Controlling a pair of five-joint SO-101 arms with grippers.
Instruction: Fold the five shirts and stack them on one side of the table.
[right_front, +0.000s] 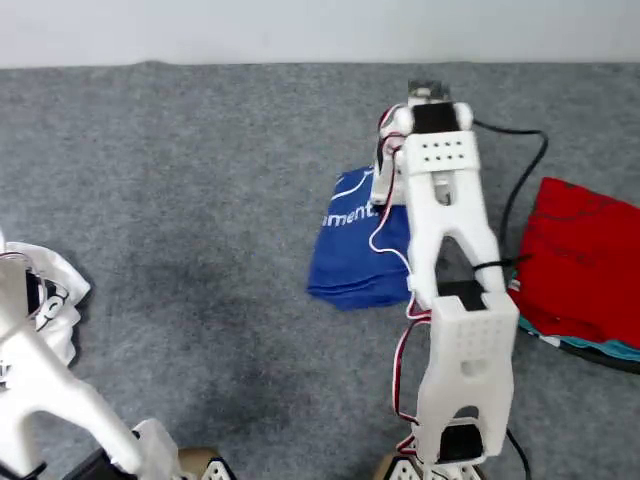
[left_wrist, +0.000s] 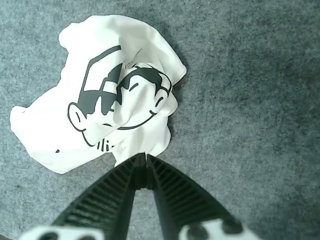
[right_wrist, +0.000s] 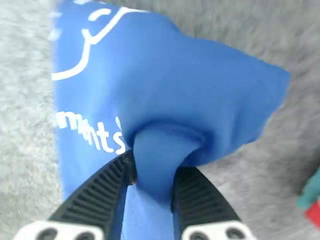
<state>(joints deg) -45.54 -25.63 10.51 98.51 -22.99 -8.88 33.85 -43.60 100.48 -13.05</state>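
A crumpled white shirt (left_wrist: 110, 95) with a black cartoon face lies on the grey mat at the table's left edge (right_front: 62, 290). My left gripper (left_wrist: 145, 159) is shut, its tips hovering over the shirt's near hem. A blue shirt (right_front: 350, 260) with white print lies near the middle of the table. My right gripper (right_wrist: 152, 160) is shut on a bunched fold of the blue shirt (right_wrist: 175, 85). A red shirt (right_front: 585, 260) lies folded on a teal one (right_front: 612, 350) at the right edge.
Grey carpet-like mat (right_front: 200, 190) covers the table, with open room between the white and blue shirts. The right arm (right_front: 455, 250) stretches from the near edge over the blue shirt, and a black cable (right_front: 525, 170) runs beside it.
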